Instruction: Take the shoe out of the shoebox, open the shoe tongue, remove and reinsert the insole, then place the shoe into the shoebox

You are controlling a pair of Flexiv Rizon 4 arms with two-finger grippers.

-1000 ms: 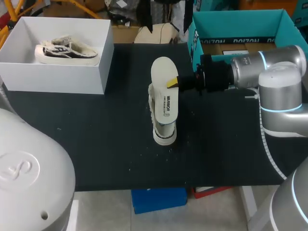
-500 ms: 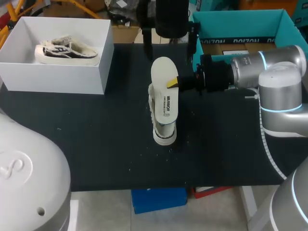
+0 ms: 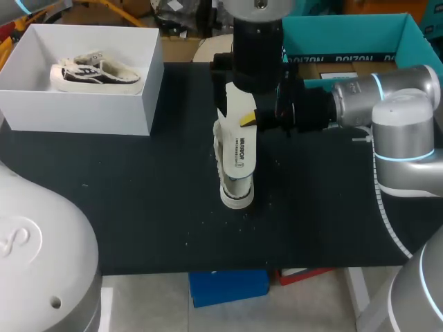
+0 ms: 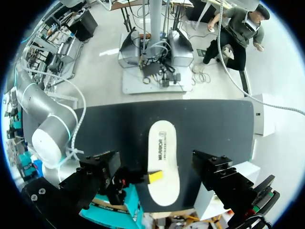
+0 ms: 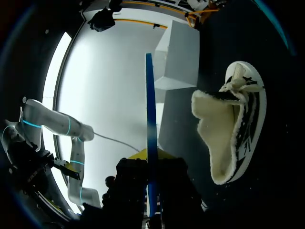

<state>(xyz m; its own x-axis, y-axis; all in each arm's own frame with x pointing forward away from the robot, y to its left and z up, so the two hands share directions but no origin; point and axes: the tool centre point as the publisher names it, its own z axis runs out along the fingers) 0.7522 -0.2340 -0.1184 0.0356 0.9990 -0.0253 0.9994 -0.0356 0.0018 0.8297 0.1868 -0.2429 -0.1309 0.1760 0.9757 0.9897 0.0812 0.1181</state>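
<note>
The white insole [image 3: 237, 131] hangs flat above the fleece-lined shoe [image 3: 234, 191] at the table's middle. My right gripper [image 3: 248, 119] is shut on the insole's edge from the right. In the right wrist view the insole [image 5: 150, 119] shows edge-on as a thin blue line between the yellow tips of my right gripper [image 5: 149, 157], with the shoe [image 5: 233, 129] beside it on the mat. My left arm [image 3: 257, 41] hangs over the insole's far end. In the left wrist view my left gripper [image 4: 156, 161] is open wide, its black fingers either side of the insole [image 4: 162, 143] below.
The white shoebox [image 3: 83, 111] stands at the back left with a second shoe [image 3: 93, 72] in it. A teal box [image 3: 346, 31] sits at the back right, behind my right arm. Black mat covers the table.
My left arm has come in from the far side and now hangs over the insole. The right gripper, insole and shoe have not moved.
</note>
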